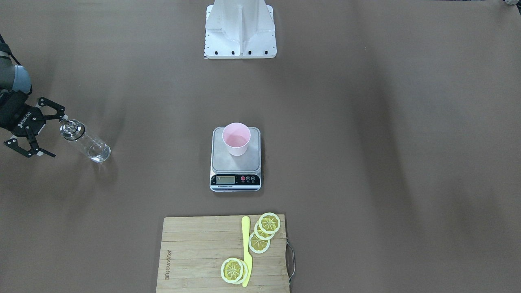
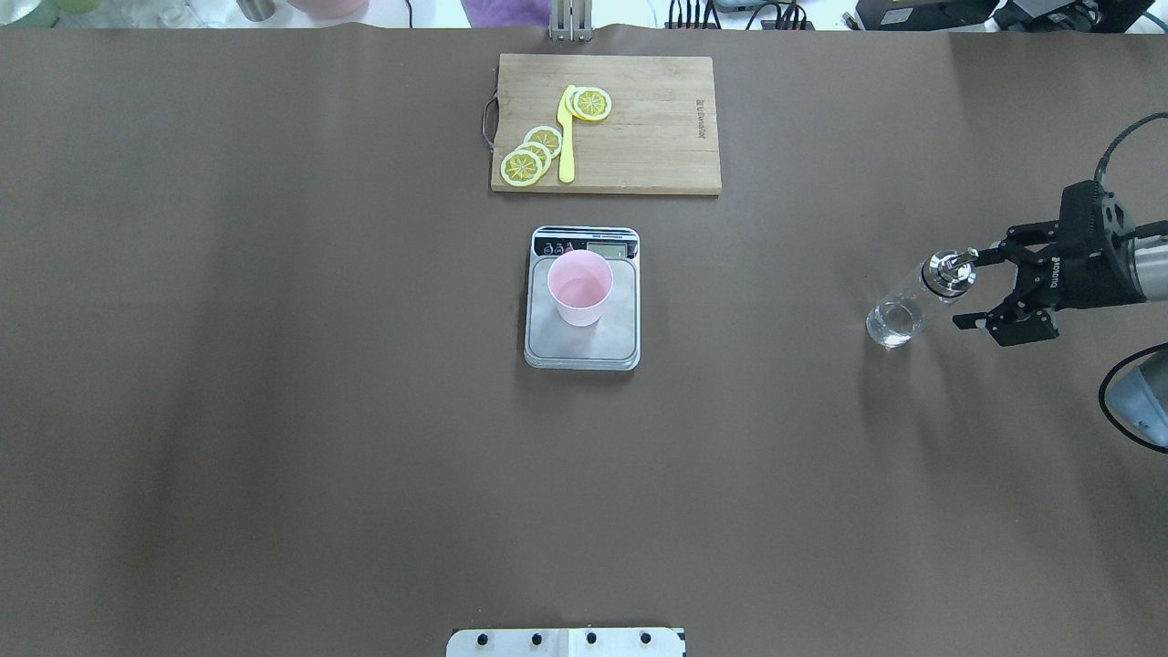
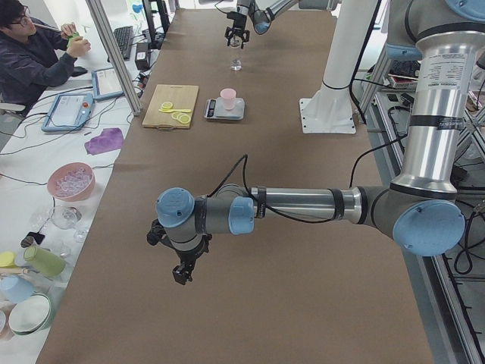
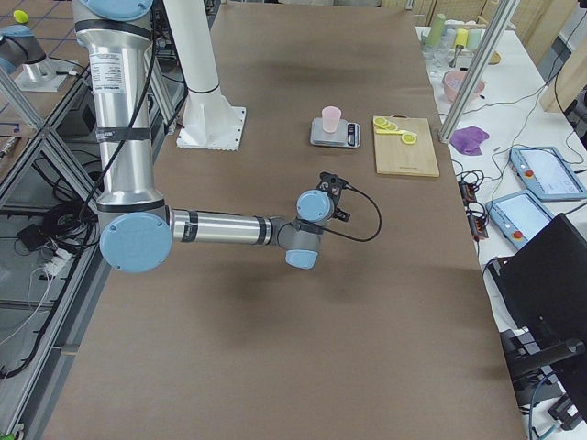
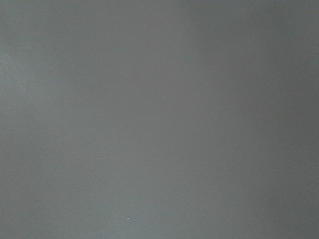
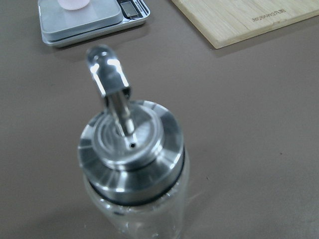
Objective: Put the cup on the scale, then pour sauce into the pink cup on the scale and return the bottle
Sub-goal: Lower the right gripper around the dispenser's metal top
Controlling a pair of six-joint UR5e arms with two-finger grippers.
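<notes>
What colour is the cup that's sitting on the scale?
The cup is pale pink; it shows best in the exterior front-facing view, on the scale.

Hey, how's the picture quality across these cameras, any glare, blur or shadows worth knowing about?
Right wrist view: the slim clear glass bottle is fairly sharp at its metal cap, bright glare sits on its spout, and the flat silver-grey scale behind looks soft. Left wrist view: only featureless brown table. Overhead view: broad soft shadow bands cross the table, no harsh glare.
</notes>
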